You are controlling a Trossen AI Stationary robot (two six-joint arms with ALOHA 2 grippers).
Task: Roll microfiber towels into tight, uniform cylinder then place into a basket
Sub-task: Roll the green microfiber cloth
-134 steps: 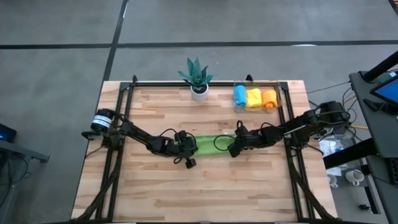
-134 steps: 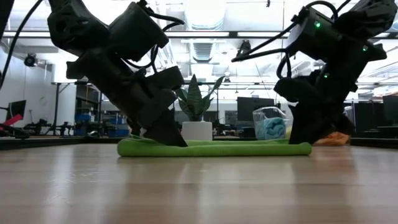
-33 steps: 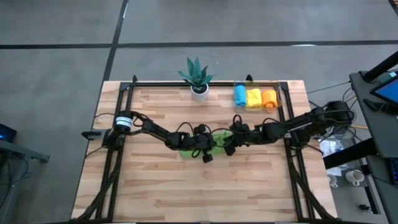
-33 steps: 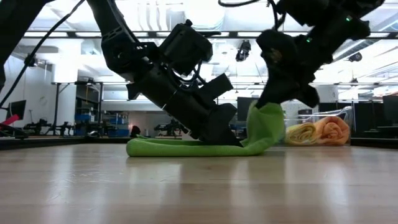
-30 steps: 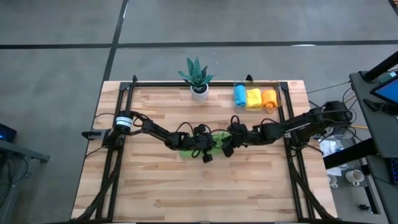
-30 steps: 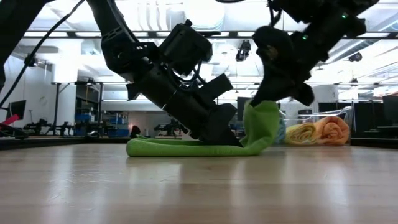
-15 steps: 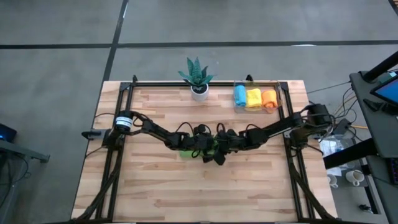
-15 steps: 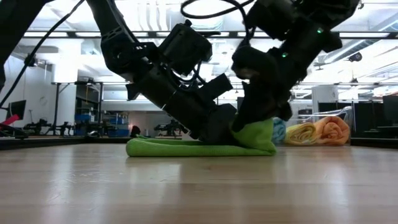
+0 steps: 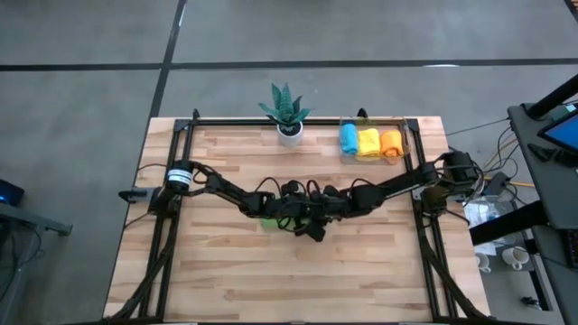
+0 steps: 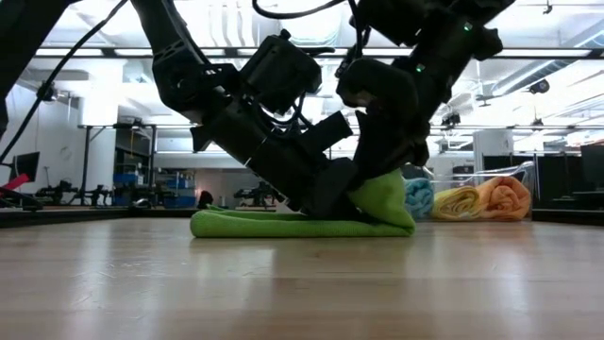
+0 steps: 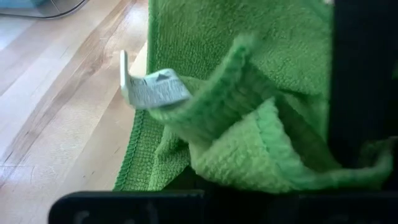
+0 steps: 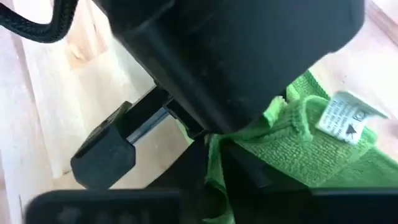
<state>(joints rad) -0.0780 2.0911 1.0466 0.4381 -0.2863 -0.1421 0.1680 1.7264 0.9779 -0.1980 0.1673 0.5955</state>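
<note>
You are working the green towel (image 10: 283,225) at mid-bench (image 9: 235,271), where it is lying flat under the left tool (image 9: 291,209), its right end folded up and over against that tool. Your right tool (image 9: 316,217) is gripping that folded end (image 10: 382,200); in the right wrist view the cloth is sitting between the fingers, its white label to the right of them. The left tool's fingers are closed; in its wrist view the fold is bunching right in front of it. Both arms are reaching low and inward, meeting over the towel. A second ago the right tool was holding the end upright farther right; now it is pressing it down against the left tool. Beyond, three rolls are lying in the basket (image 9: 403,141) beside the plant (image 9: 286,110).
</note>
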